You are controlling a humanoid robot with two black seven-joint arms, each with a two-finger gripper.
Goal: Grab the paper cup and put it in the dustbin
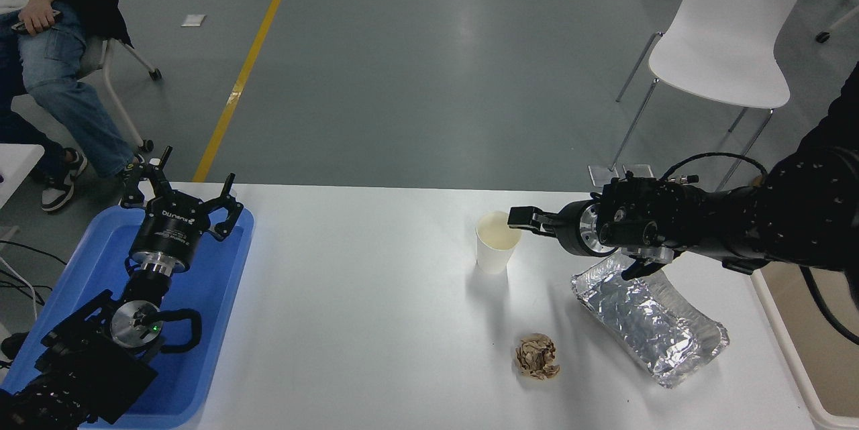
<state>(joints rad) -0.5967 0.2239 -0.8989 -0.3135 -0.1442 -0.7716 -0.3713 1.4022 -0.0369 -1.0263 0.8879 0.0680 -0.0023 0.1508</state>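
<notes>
1. Nearest the camera, at the lower left, the left gripper (182,196) is parked over a blue tray (221,343), its black fingers spread wide and holding nothing.
2. On the white table (349,296), right of centre, the paper cup (497,242) stands upright with its mouth open to the camera.
3. From the right edge the right gripper (522,219) reaches in level with the cup's rim. One fingertip overlaps the rim's right side; whether the jaws are apart or pinching the wall cannot be told from this angle.
4. A crinkled foil tray (651,323) lies just below that arm, and a crumpled brown paper ball (537,357) sits nearer the camera.
5. A beige dustbin (805,349) shows only as a strip at the lower right edge.
6. Judging by its look, the cup is light and thin-walled and will dent under hard pressure; the rolled rim is the stiffest place to grip.
7. White lettering circles the left gripper's body, too small to read with confidence.
</notes>
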